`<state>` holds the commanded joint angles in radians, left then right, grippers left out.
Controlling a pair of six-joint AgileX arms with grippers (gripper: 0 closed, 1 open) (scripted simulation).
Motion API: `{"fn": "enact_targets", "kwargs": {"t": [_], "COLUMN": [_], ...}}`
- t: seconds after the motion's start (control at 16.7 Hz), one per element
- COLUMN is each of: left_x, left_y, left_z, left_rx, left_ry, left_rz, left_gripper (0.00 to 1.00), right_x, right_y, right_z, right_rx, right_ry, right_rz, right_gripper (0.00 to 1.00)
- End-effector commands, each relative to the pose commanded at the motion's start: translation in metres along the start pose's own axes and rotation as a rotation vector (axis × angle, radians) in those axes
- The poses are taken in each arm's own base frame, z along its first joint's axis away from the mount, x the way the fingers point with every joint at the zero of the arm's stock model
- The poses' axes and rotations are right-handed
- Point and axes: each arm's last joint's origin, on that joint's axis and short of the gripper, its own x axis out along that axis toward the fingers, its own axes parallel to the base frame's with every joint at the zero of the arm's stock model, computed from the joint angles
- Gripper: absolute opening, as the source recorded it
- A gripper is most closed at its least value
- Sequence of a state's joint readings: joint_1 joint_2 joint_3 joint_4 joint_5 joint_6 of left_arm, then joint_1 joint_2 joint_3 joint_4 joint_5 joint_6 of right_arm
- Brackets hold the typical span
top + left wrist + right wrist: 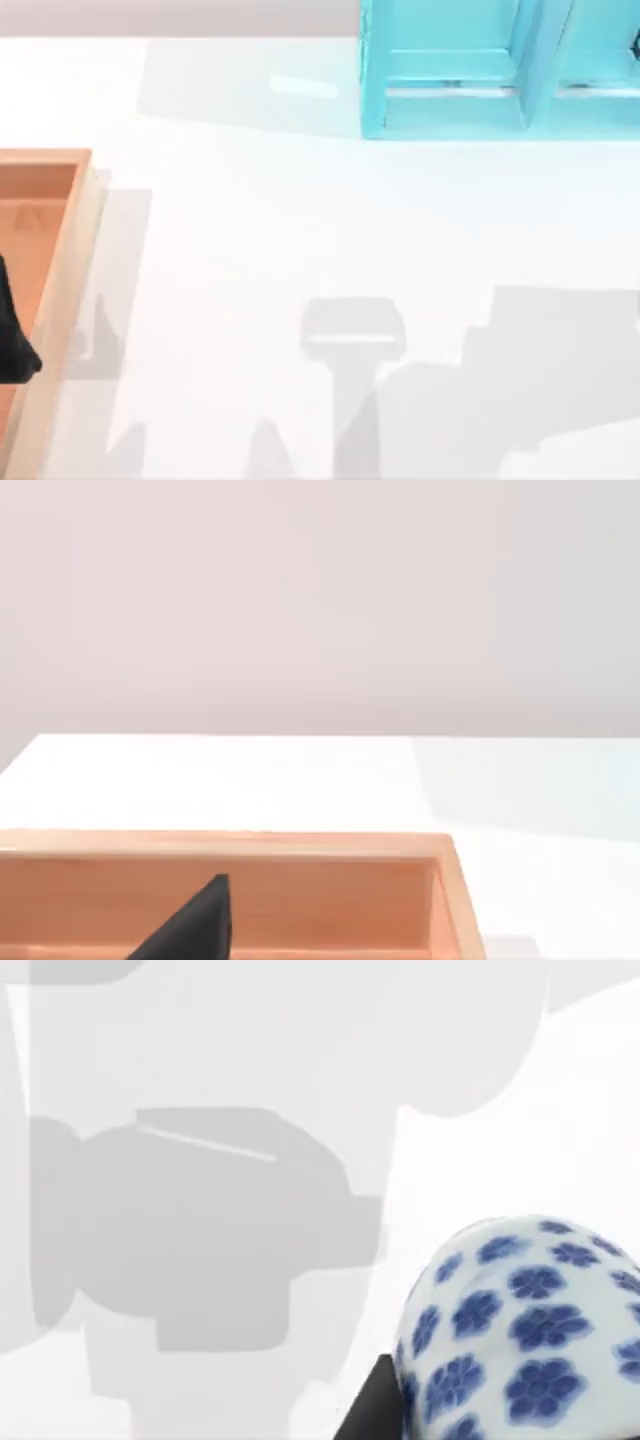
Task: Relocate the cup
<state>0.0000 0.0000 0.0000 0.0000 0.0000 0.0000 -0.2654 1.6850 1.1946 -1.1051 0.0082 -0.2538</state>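
- Right wrist view has the cup (520,1330) right up close: white with blue flowers, rounded side facing the camera.
- A dark bit of the right gripper (372,1405) pokes in at the cup's lower edge and touches it. So the cup sits right at that pincer, but I honestly can't tell if it's clamped, or how wide the fingers are.
- Past the cup there's just the white table (480,1160) with big grey shadows on it.
- From the top view, the left gripper (12,335) is a dark shape at the far left, sitting over the tray (62,290), which is wooden with pale rims.
- Left wrist view: one dark fingertip (195,925) inside the tray, with the tray's far wall just behind it. Can't tell if that pincer is wide or narrow either.
- There's a turquoise shelf (450,80) at the back of the table, towards the right, well apart from the left gripper.
- In the top view, shadows are spread over the near middle and right of the table.
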Motion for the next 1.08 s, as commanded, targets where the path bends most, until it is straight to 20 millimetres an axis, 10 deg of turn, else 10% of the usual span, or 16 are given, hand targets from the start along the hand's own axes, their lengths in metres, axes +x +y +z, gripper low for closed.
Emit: {"fn": "enact_targets", "kwargs": {"t": [0.48, 1.08], "left_x": [0.000, 0.000], "left_y": [0.000, 0.000], "left_z": [0.000, 0.000], "left_rx": [0.000, 0.000], "left_ry": [0.000, 0.000], "left_rz": [0.000, 0.000], "left_gripper": [1.00, 1.00], "right_x": [-0.007, 0.056], "right_y": [-0.018, -0.019], "right_z": [-0.011, -0.012], "right_rx": [-0.002, 0.000], "right_ry": [-0.015, -0.015], "right_rz": [-0.002, -0.002], "right_gripper": [0.00, 0.00]}}
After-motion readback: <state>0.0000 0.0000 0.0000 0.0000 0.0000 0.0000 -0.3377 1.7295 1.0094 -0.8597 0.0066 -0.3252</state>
